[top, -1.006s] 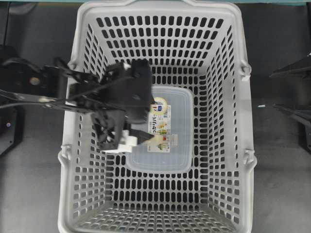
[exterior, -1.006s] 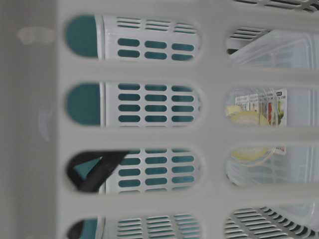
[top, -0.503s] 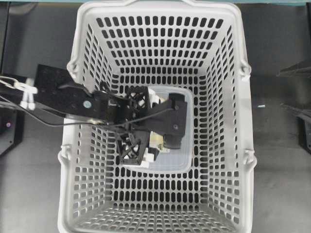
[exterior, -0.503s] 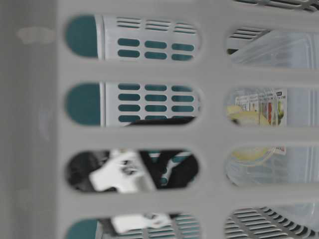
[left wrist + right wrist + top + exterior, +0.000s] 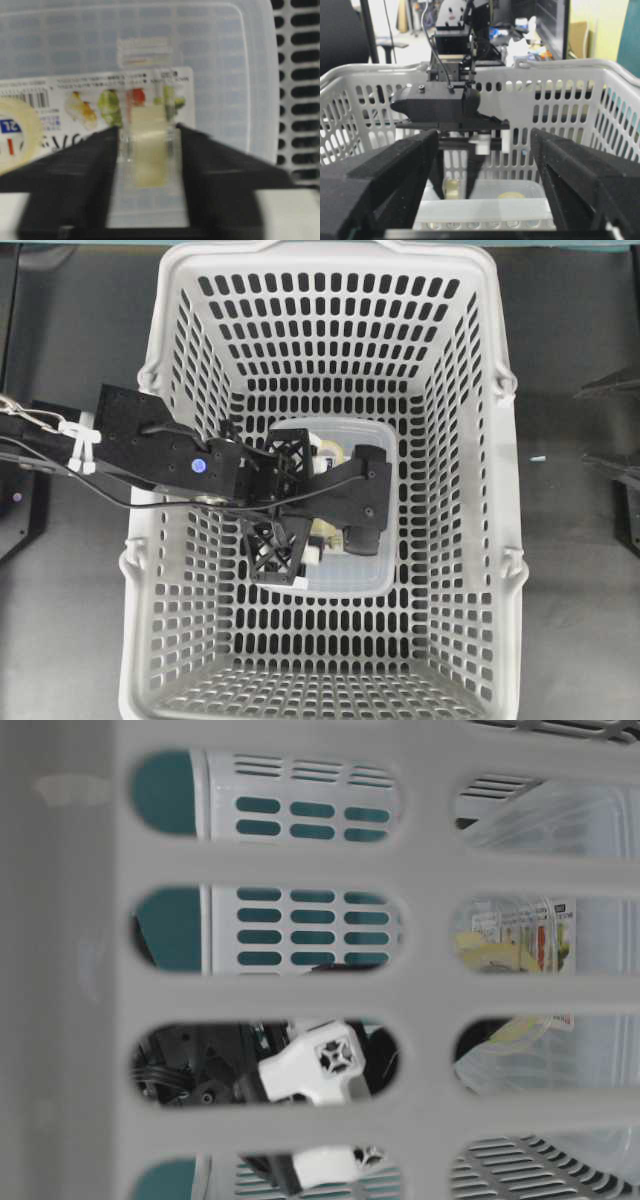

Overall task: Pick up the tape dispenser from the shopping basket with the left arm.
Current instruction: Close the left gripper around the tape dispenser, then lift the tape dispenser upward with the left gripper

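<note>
A small clear tape dispenser point(image 5: 148, 150) with a yellowish roll stands on the lid of a clear labelled box point(image 5: 215, 50) on the floor of the grey shopping basket point(image 5: 515, 440). My left gripper point(image 5: 148, 129) reaches down into the basket, and its black jaws press against both sides of the dispenser. From the right wrist view the roll point(image 5: 452, 190) sits between the left fingers point(image 5: 477, 175), low on the box point(image 5: 485, 207). In the overhead view the left arm point(image 5: 300, 502) covers most of the box point(image 5: 375, 440). My right gripper point(image 5: 484, 135) is open and empty outside the basket.
The basket walls point(image 5: 560, 65) stand high all round the left gripper. The box label carries a yellow ring point(image 5: 15, 130) left of the jaws. The table-level view looks through the slotted wall point(image 5: 300, 995) at white finger parts point(image 5: 310, 1070). Dark table point(image 5: 580, 570) surrounds the basket.
The left arm swung from the basket's left wall to over the box, then lowered. Its jaws now sit at both sides of the dispenser. The right arm has drawn back slightly.
</note>
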`<state>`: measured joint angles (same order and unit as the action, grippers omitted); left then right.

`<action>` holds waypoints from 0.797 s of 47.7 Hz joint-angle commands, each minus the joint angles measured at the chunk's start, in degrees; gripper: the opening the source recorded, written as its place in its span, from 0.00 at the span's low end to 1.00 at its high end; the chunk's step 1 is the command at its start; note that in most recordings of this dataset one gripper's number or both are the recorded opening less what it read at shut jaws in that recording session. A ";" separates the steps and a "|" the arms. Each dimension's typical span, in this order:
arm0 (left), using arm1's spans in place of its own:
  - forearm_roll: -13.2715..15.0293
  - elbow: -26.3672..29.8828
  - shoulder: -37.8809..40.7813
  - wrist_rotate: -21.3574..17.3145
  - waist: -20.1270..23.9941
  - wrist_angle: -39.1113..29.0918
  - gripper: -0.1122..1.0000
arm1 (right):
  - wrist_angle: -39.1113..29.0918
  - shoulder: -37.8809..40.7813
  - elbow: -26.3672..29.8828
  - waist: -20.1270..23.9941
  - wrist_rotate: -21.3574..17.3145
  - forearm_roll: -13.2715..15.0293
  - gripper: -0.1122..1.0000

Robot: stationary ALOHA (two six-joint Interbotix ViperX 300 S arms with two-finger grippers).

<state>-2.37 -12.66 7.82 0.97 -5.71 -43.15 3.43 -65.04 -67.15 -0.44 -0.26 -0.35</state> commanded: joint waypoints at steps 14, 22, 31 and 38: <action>-0.18 19.07 -4.66 -0.18 -0.18 -18.81 0.36 | 0.35 0.00 0.97 0.00 0.00 -0.18 0.75; -0.18 30.67 -4.57 -0.09 0.35 -29.18 0.36 | 0.35 -0.18 0.88 0.00 0.00 -0.18 0.75; -0.18 36.56 -3.25 -0.09 0.44 -34.80 0.36 | 0.35 -0.18 0.79 0.00 0.00 -0.26 0.75; -0.18 36.83 -2.99 -0.09 0.44 -34.80 0.36 | 0.35 -0.18 0.79 0.00 0.00 -0.18 0.75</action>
<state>-2.46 22.76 5.71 0.79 -5.10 -78.05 3.52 -65.48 -67.15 -0.44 -0.26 -0.44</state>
